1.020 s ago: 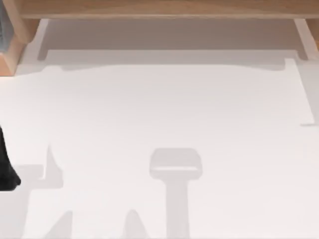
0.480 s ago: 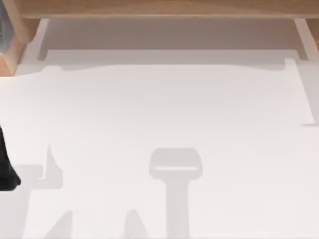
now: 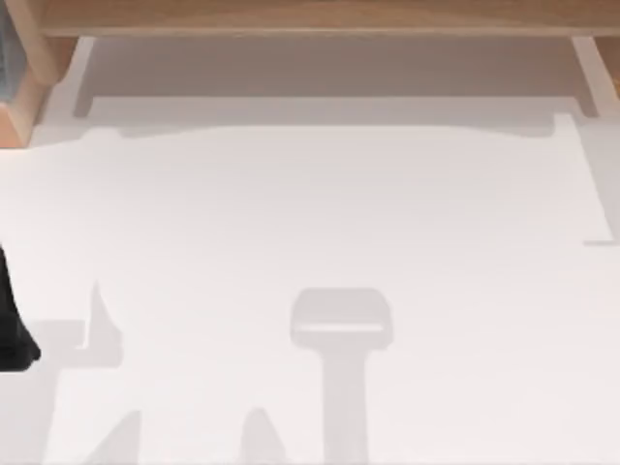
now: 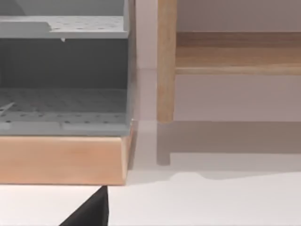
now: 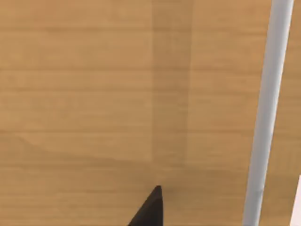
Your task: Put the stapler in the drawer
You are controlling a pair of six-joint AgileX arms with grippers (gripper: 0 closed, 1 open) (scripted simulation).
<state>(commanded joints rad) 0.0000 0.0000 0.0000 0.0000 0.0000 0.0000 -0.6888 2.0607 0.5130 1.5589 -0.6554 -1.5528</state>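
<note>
Facing a wooden panel [image 5: 94, 94] close up, the right gripper [image 5: 149, 209] shows one dark fingertip, its opening impossible to tell; the left arm [image 3: 12, 320] waits at the white desk's [image 3: 310, 223] left edge.

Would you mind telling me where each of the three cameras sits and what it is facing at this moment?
Top view: above the white table, looking down; wooden furniture along the far edge; a dark piece of the left arm at the left edge.
Left wrist view: low, facing a grey shelf unit on a wooden base; a black fingertip shows.
Right wrist view: close to a wooden panel; a black fingertip shows.
Top and left wrist views share the table.
</note>
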